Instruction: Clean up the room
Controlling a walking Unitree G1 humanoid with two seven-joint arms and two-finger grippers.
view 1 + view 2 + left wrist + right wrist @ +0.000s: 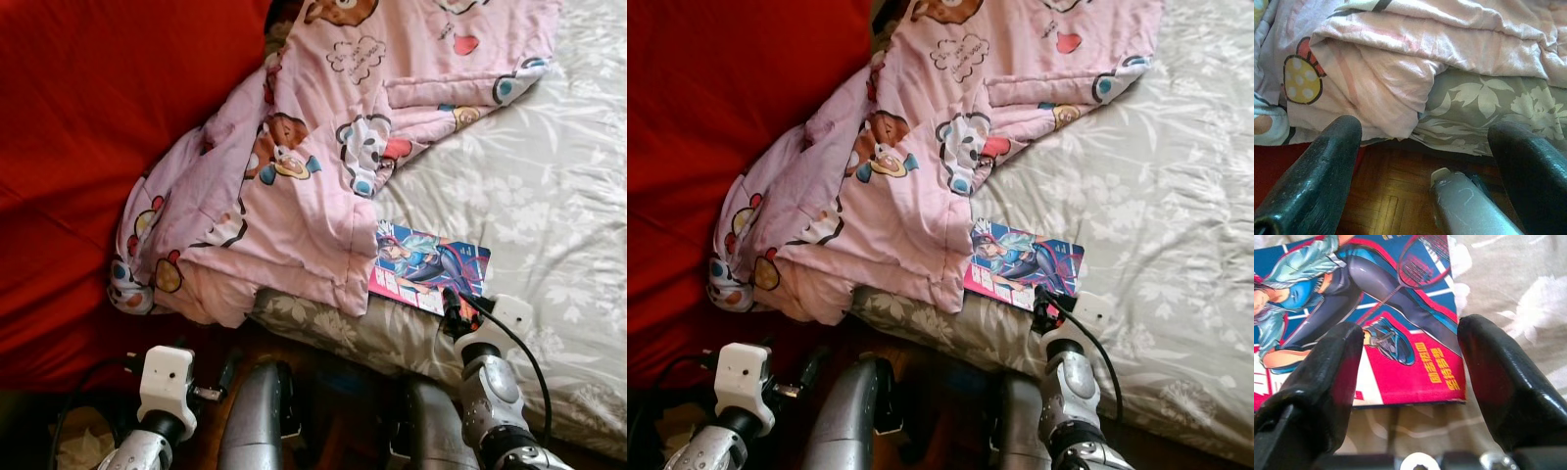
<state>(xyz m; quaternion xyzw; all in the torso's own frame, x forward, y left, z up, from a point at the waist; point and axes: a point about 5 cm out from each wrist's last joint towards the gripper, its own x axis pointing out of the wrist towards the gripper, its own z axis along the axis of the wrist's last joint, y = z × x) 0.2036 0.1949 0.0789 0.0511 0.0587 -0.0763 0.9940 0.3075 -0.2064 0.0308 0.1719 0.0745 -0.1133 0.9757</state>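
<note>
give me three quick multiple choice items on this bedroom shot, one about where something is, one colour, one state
1. Where does the comic book lie?
A. on the wooden floor
B. on the bed, partly under the pink blanket
C. on the red cover

2. What colour is the bed sheet?
A. grey with pale leaves
B. plain blue
C. yellow striped

3. How is the right gripper?
A. shut on the blanket
B. hanging idle by the floor
C. open at the book's corner

Key: 1 B, the blanket's edge overlaps the book; 2 A, the leaf print shows; 3 C, its fingers stand apart either side of the corner.
</note>
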